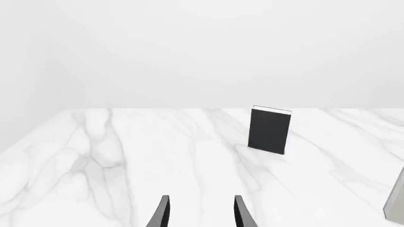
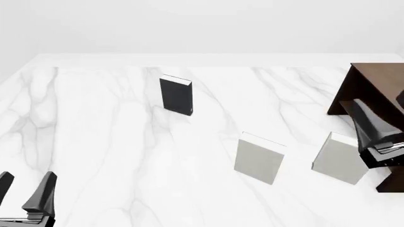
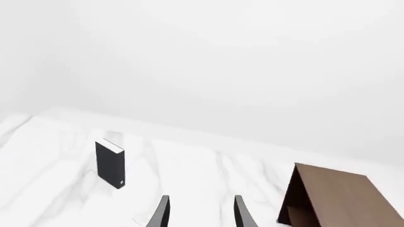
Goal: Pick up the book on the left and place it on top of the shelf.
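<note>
The black book [image 2: 176, 95] stands upright on the marble table, left of centre and toward the far side; it also shows in the left wrist view [image 1: 270, 130] and the right wrist view [image 3: 110, 164]. The dark brown shelf [image 2: 377, 80] stands at the right edge and also shows in the right wrist view [image 3: 334, 198]. My left gripper [image 2: 24, 187] is open and empty at the near left corner, far from the book; its fingers [image 1: 162, 213] point toward it. My right gripper [image 2: 379, 113] is open and empty, raised in front of the shelf.
Two white-covered books stand upright on the near right of the table, one in the middle [image 2: 259, 158] and one [image 2: 339, 158] beside the shelf under my right arm. The edge of a white book [image 1: 396, 198] shows in the left wrist view. The table [image 2: 101, 142] is white marble.
</note>
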Action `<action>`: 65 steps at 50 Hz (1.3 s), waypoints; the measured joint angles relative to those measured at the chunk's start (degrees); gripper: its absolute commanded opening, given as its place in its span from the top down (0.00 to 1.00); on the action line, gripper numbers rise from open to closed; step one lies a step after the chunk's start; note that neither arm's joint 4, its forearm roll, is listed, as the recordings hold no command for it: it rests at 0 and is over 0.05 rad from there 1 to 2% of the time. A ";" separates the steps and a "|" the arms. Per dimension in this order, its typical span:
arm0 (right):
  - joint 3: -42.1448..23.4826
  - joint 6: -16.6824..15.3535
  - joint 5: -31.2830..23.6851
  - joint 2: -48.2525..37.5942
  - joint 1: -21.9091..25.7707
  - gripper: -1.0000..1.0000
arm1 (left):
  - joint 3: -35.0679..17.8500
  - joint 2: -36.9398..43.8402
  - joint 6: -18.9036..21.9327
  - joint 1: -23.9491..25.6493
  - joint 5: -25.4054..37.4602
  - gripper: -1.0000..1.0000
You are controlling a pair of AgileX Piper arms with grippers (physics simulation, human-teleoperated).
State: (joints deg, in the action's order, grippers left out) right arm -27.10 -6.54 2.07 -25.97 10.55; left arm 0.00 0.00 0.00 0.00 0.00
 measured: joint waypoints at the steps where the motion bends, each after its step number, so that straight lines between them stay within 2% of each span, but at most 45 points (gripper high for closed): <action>1: -0.86 -0.35 0.01 -0.95 0.31 0.00 | 0.00 0.00 0.00 0.00 0.00 0.00; 10: -8.22 -2.97 -0.19 -9.03 3.11 0.00 | 0.00 0.00 0.00 0.00 0.00 0.00; 34: -24.16 -7.42 -3.41 -25.99 8.75 0.00 | 0.00 0.00 0.00 0.00 0.00 0.00; 49: -28.57 -8.39 -3.16 -33.11 11.13 0.00 | 0.00 0.00 0.00 0.00 0.00 0.00; 65: -31.05 -7.75 -1.12 -39.66 14.17 0.00 | 0.00 0.00 0.00 0.00 0.00 0.00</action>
State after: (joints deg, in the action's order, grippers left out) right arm -58.14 -14.28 0.95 -65.63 24.72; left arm 0.00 0.00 0.00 0.00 0.00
